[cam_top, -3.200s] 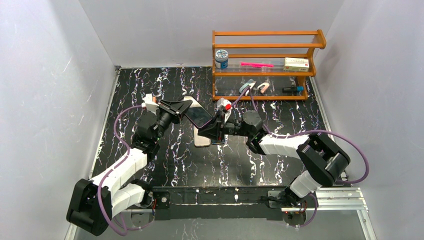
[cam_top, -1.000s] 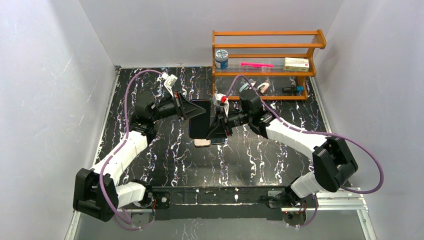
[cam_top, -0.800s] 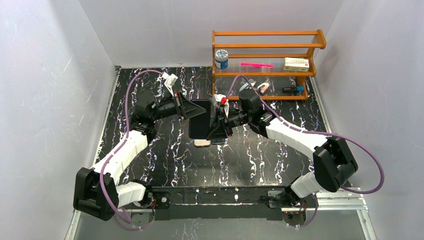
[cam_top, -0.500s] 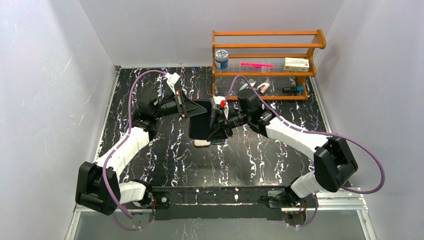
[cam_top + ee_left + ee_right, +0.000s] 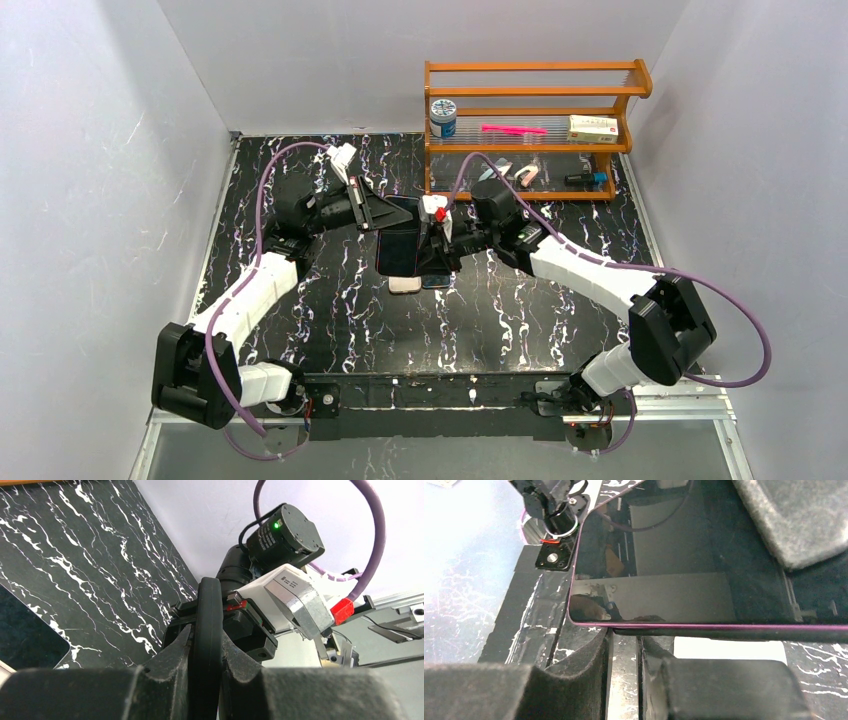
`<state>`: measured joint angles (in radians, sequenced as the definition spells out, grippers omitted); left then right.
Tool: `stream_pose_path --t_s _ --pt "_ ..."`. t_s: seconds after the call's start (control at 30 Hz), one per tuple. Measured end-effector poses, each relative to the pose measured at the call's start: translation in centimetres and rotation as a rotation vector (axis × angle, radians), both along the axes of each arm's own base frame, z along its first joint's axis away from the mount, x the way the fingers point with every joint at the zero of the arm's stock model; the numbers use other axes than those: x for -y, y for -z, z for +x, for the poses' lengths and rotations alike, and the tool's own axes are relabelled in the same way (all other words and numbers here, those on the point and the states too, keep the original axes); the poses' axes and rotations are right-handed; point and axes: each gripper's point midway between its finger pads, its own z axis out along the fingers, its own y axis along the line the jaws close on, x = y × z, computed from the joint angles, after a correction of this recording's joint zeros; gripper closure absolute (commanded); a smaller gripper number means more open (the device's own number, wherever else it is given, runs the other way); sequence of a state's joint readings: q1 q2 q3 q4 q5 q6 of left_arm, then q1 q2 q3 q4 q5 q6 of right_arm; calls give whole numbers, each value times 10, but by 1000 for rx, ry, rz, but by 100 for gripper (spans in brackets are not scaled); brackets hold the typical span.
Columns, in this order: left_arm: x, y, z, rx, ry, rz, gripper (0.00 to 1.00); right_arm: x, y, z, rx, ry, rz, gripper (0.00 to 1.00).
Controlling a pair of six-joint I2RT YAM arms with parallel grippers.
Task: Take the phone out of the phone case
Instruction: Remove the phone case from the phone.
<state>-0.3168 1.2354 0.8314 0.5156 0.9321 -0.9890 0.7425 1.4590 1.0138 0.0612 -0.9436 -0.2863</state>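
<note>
A dark phone [image 5: 398, 240] in a black case hangs above the table between both grippers. My left gripper [image 5: 378, 212] is shut on its upper left edge. In the left wrist view the case [image 5: 210, 625] stands edge-on between my jaws [image 5: 206, 635], with the right gripper [image 5: 250, 625] behind it. My right gripper [image 5: 437, 245] is at the phone's right edge. In the right wrist view the glass screen [image 5: 674, 570] has a purple rim, with the black case lip [image 5: 724, 632] under it. That gripper [image 5: 624, 640] has a narrow empty gap, its tips against the lip.
Two more flat phones or cases lie on the black marbled table under the held one, one pale [image 5: 405, 285] and one dark [image 5: 436, 281]. A wooden shelf [image 5: 530, 92] at the back right holds a jar [image 5: 442, 117], a pink item [image 5: 512, 129] and a box [image 5: 593, 127]. White walls stand on three sides.
Since 3.2 s ago the left gripper has risen a little, with the phone already in the air. Over the last second the left wrist has swung back and the phone has shifted slightly left.
</note>
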Motion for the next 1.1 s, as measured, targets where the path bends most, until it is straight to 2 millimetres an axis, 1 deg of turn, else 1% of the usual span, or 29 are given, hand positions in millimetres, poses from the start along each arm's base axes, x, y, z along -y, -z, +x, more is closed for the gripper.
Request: stream_pose_path --t_s 0.13,0.2,0.23,0.27,0.37,0.5,0.6,0.67,0.73,0.9,1.0,1.1 --pt "-2 -1 5 7 -24 -2 100 -3 1 10 -16 83 -3 98" --pt "-3 -2 7 11 -39 -2 100 -3 1 16 -38 134 3 89" --pt "-4 -2 8 15 -45 -2 100 -2 2 18 -55 159 6 83" --pt "-4 -3 9 19 -53 -2 100 -2 2 19 -75 183 11 74" --pt "-7 -6 14 49 -96 0 100 2 -1 25 -130 258 37 58" --pt "-11 -16 16 88 -149 -6 100 9 -11 31 -166 347 87 43" --pt "-16 -24 17 119 -199 -15 100 18 -19 34 -180 416 125 37" --pt "-19 -27 17 134 -232 -19 100 25 -22 36 -207 473 144 34" --pt "-22 -26 20 134 -271 -19 100 31 -26 36 -241 512 159 33" --pt "-29 -9 32 88 -359 -6 100 34 -42 29 -366 538 216 33" --pt "-32 -1 37 62 -395 -3 100 34 -42 19 -482 517 248 35" --pt "-34 0 39 49 -412 -13 100 30 -37 12 -602 491 257 42"
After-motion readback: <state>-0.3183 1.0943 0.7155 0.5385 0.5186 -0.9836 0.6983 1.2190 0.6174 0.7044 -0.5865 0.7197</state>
